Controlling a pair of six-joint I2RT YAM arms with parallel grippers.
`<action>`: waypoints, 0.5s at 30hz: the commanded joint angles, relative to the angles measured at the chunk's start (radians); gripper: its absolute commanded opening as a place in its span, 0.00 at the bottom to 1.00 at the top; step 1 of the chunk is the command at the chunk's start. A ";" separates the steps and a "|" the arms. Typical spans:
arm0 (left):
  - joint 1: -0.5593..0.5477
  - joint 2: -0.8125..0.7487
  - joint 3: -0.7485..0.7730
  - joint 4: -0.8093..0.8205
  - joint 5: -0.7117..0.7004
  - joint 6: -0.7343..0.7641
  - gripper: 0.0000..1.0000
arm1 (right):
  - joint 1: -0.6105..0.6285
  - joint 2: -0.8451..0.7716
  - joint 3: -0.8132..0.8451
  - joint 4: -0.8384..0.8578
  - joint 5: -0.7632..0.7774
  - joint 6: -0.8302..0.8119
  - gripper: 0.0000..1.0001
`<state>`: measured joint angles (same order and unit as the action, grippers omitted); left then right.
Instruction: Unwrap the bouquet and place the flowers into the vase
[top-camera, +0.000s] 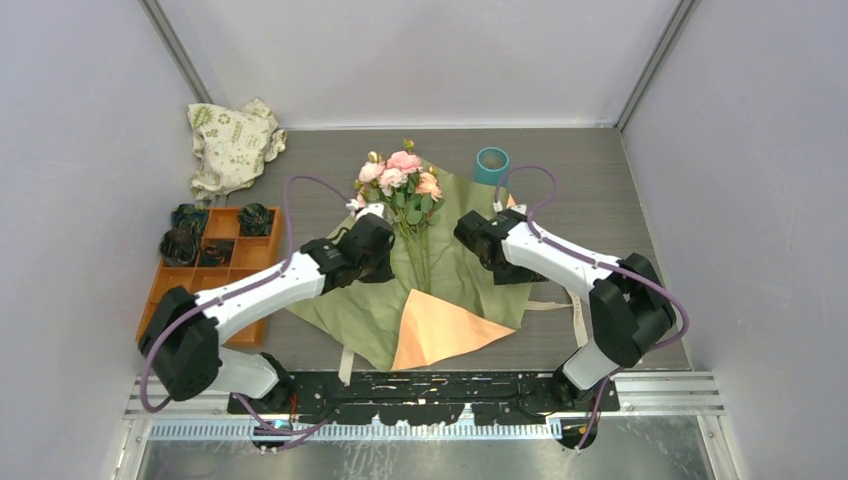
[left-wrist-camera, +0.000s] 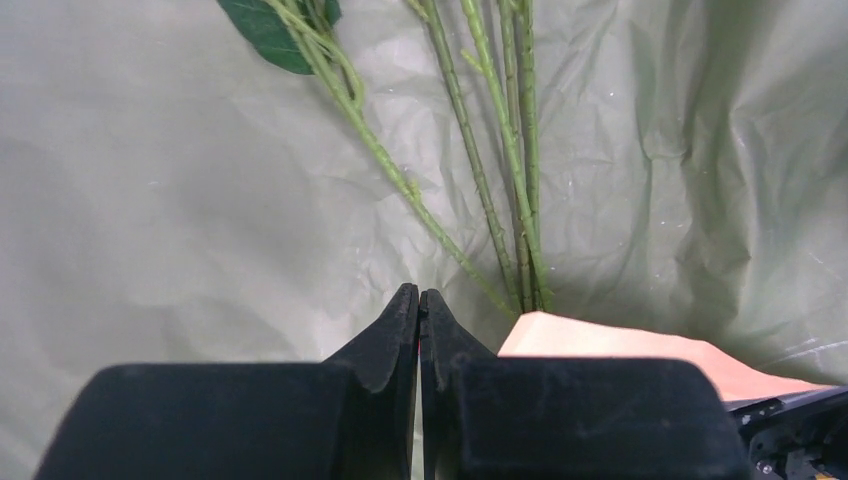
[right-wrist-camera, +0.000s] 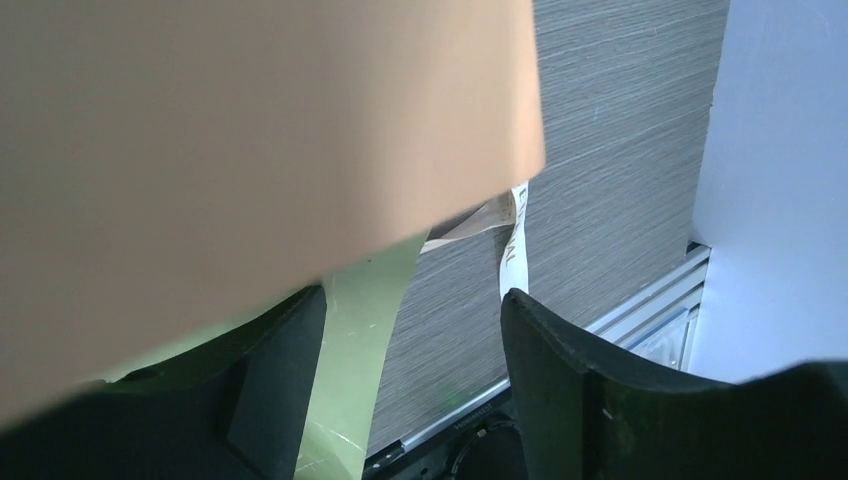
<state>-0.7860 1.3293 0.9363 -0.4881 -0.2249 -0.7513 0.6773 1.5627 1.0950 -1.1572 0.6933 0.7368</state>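
Note:
The bouquet lies unwrapped mid-table: its olive-green sheet is spread flat, with an orange paper corner folded at the front. The flowers, pink and peach, rest on the sheet with their stems running toward me. The teal vase stands upright behind the sheet's right side. My left gripper is shut and empty over the green sheet, just left of the stem ends. My right gripper is open at the sheet's right edge; orange paper drapes over its left finger, not pinched.
An orange compartmented tray with dark green rosettes sits at the left. A white leaf-printed cloth bag lies at the back left. A beige ribbon trails on the grey tabletop near the right wall.

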 joint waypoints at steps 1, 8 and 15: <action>-0.008 0.087 -0.008 0.135 0.092 0.003 0.03 | -0.003 -0.040 0.020 0.022 0.007 0.012 0.68; -0.017 0.239 0.001 0.202 0.219 -0.008 0.03 | -0.004 -0.192 0.083 0.062 -0.015 -0.066 0.71; -0.076 0.298 0.037 0.150 0.332 0.069 0.02 | -0.003 -0.235 0.192 0.063 -0.016 -0.128 0.73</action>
<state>-0.8185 1.6291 0.9287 -0.3416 0.0181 -0.7437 0.6739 1.3663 1.2098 -1.1156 0.6704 0.6594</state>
